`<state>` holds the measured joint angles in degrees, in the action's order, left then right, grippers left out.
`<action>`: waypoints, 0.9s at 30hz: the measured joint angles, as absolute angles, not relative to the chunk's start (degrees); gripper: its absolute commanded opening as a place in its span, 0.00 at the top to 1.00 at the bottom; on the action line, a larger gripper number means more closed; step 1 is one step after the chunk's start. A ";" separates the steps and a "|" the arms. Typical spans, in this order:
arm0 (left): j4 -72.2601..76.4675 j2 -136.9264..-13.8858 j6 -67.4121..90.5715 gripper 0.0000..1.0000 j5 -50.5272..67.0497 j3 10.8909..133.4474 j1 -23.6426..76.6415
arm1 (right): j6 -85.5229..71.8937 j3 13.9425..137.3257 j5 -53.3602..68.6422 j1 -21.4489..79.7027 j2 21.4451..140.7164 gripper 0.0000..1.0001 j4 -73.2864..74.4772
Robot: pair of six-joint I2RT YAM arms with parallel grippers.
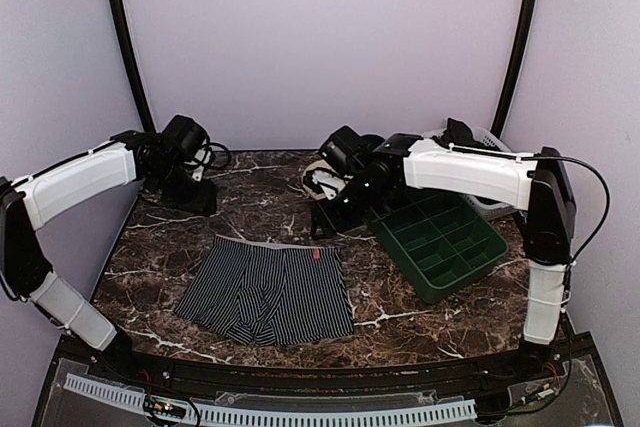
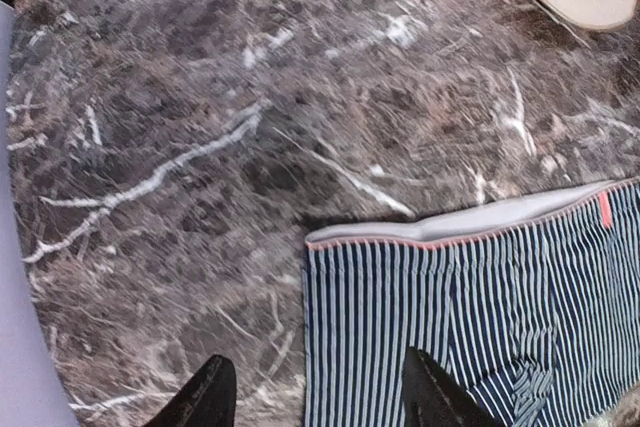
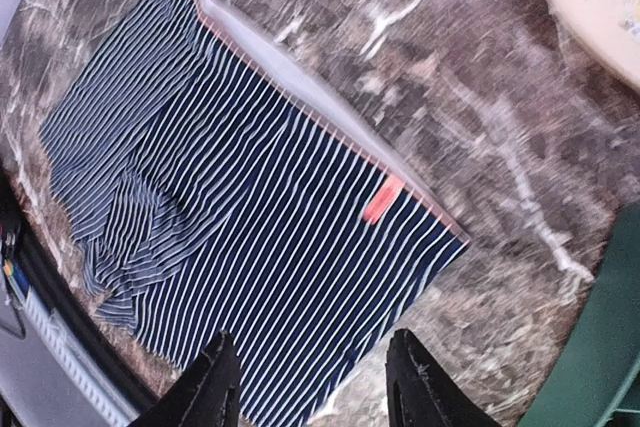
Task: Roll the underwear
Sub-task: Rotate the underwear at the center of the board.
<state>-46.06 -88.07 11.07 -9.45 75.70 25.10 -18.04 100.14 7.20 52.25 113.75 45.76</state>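
Observation:
The underwear (image 1: 268,292) lies flat and spread on the marble table, navy with white pinstripes, its grey waistband and small red mark at the far edge. My left gripper (image 1: 195,195) hovers open and empty beyond its far left corner. In the left wrist view the underwear (image 2: 480,317) fills the lower right, with the open gripper (image 2: 320,402) above its left edge. My right gripper (image 1: 333,215) hovers open and empty beyond the far right corner. In the right wrist view the underwear (image 3: 230,197) lies under the open gripper (image 3: 315,392), which is above its right edge.
A green compartment tray (image 1: 445,237) sits to the right of the underwear, and its edge shows in the right wrist view (image 3: 600,347). A white basket (image 1: 490,147) stands at the back right. A light patterned plate (image 1: 320,179) lies behind the right gripper.

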 measured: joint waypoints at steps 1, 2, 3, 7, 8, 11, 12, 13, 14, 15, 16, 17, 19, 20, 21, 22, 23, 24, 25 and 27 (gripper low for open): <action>-45.30 -85.27 11.92 0.47 -7.75 72.49 25.98 | -17.96 98.48 9.02 52.31 113.03 0.57 44.97; -44.80 -82.65 13.13 0.50 -6.07 69.14 27.40 | -17.85 97.12 10.76 52.38 112.71 0.60 44.23; -44.49 -80.66 14.24 0.54 -4.45 66.13 29.26 | -17.72 95.92 12.36 52.49 112.64 0.62 43.40; -42.37 -79.07 20.18 0.63 1.41 56.25 36.36 | -16.91 92.47 16.91 52.86 113.45 0.73 42.02; -41.80 -79.15 21.67 0.63 2.68 53.67 37.30 | -16.71 92.18 17.47 52.86 113.86 0.75 41.93; -41.52 -79.15 25.61 0.66 4.21 48.58 37.65 | -15.53 91.94 18.50 52.86 115.15 0.82 41.71; -41.50 -79.18 26.39 0.68 4.27 47.66 37.60 | -15.11 91.94 18.59 52.86 115.68 0.84 41.60; -41.52 -79.42 27.35 0.69 4.29 47.29 37.60 | -14.50 91.92 18.68 52.86 116.14 0.85 41.52; -41.28 -80.01 27.70 0.71 4.27 47.33 37.60 | -14.04 91.88 18.76 52.86 116.79 0.86 41.41; -40.95 -80.79 28.01 0.73 4.19 47.55 37.50 | -13.61 91.74 18.85 52.86 117.51 0.86 41.21; -40.69 -82.17 28.32 0.73 4.03 47.99 37.47 | -13.21 91.46 18.87 52.86 118.06 0.87 40.91; -40.38 -84.01 28.40 0.74 3.77 48.62 37.45 | -12.75 90.89 18.87 52.86 118.63 0.88 40.53; -39.64 -88.05 28.56 0.76 3.09 49.87 37.12 | -12.23 89.43 18.61 52.88 119.48 0.89 40.21; -39.29 -89.56 28.56 0.78 2.72 50.28 36.91 | -12.01 88.68 18.39 52.90 119.81 0.89 40.14; -38.98 -91.42 28.47 0.79 2.46 50.94 36.49 | -11.77 87.77 18.11 53.06 120.11 0.89 39.99; -38.96 -92.47 28.34 0.80 2.42 51.44 35.97 | -11.51 87.24 17.93 53.12 120.33 0.89 39.90; -39.16 -93.30 28.05 0.80 2.35 52.49 35.11 | -11.33 86.54 17.78 53.25 120.51 0.89 39.66; -38.85 -94.00 27.62 0.81 2.04 53.32 34.24 | -11.16 86.02 17.82 53.47 120.55 0.89 39.22; -38.57 -95.07 27.11 0.81 1.83 54.52 33.06 | -11.05 85.89 17.74 53.87 120.53 0.90 38.83; -37.93 -97.82 25.26 0.81 1.34 57.43 30.98 | -11.00 85.52 17.76 55.16 120.51 0.90 37.54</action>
<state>-37.93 -97.82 25.26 1.34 57.43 30.98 -11.00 85.52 17.76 55.16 120.51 37.54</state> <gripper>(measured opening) 0.192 0.106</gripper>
